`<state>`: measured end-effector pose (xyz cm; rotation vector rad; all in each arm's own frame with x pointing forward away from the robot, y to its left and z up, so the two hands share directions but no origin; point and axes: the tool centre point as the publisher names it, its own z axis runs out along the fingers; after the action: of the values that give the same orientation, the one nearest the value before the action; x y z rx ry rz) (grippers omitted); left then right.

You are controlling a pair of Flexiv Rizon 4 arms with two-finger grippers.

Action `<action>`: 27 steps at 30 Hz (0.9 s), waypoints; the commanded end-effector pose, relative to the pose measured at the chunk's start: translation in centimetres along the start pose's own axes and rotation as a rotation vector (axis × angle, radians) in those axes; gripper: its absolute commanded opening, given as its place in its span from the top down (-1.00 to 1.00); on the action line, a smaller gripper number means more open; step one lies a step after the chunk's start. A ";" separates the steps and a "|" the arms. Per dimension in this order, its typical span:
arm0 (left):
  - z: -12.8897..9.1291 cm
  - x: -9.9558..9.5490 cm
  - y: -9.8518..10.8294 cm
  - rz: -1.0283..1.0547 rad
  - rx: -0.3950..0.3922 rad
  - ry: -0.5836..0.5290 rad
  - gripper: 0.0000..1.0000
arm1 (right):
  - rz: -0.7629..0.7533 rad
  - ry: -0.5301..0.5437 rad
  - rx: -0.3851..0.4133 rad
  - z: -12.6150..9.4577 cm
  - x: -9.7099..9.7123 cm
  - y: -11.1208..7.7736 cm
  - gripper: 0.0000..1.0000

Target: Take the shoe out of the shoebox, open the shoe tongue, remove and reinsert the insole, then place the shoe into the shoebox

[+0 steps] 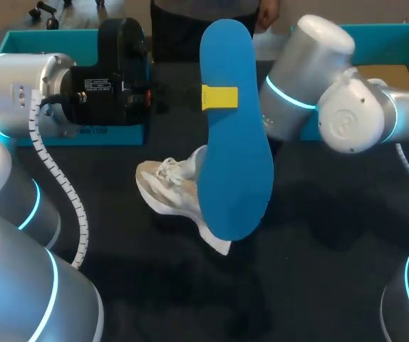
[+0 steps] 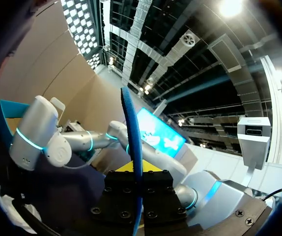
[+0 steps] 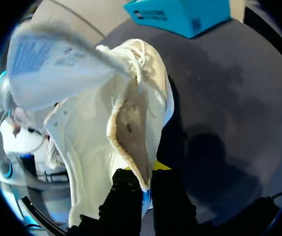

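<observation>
Pinching insole [image 1: 234, 142] in my left claw [image 2: 137, 189], long axis upright, wide end down over shoe [image 1: 170, 187]; right claw [image 3: 146, 179] clamped on shoe's heel collar.

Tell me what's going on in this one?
The insole is out of the shoe. The left end effector is closed on the blue insole and holds it upright above the middle of the table. The right end effector grips the white shoe by its collar, under the insole. The teal shoebox sits at the back; the shoe is not in it.
</observation>
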<state>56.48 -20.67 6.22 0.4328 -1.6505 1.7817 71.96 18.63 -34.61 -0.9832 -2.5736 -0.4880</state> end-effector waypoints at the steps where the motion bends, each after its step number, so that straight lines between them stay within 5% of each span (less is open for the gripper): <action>1: 0.6 0.7 0.5 0.001 0.022 -0.012 1.00 | 0.102 -0.055 -0.072 0.0 1.2 -1.0 1.00; 10: 0.6 0.7 0.5 0.001 0.022 -0.012 1.00 | 0.344 -0.175 -0.123 -0.2 2.5 -2.4 1.00; 16: 0.6 0.7 0.5 0.001 0.022 -0.012 1.00 | 0.343 -0.238 -0.290 -0.3 2.2 -2.9 1.00; 27: 0.6 0.7 0.5 0.001 0.022 -0.012 1.00 | 0.343 -0.238 -0.290 -0.3 2.2 -2.9 1.00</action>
<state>56.48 -20.67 6.21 0.4329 -1.6505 1.7817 68.74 18.00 -33.99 -1.6324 -2.4983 -0.6640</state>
